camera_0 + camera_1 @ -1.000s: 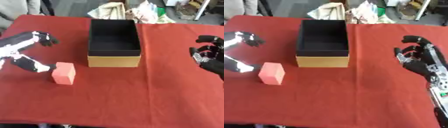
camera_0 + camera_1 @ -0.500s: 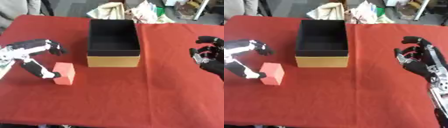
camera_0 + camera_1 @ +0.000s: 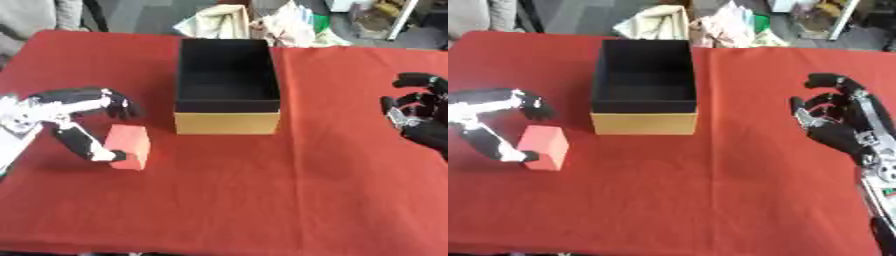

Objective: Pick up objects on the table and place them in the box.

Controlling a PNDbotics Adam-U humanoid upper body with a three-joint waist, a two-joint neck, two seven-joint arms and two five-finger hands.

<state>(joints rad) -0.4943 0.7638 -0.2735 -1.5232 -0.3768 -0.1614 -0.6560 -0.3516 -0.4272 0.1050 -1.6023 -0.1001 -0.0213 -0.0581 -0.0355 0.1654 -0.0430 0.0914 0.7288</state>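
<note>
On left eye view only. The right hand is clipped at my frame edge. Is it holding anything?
Observer: No. The right eye view shows the whole right hand: fingers relaxed and pointing left, nothing in it.
Operator: Where does its arm come in from?
Observer: The black and silver forearm rises from the lower right corner over the red tablecloth, off to the right of the tan cardboard box with the black inside and not touching it.
</note>
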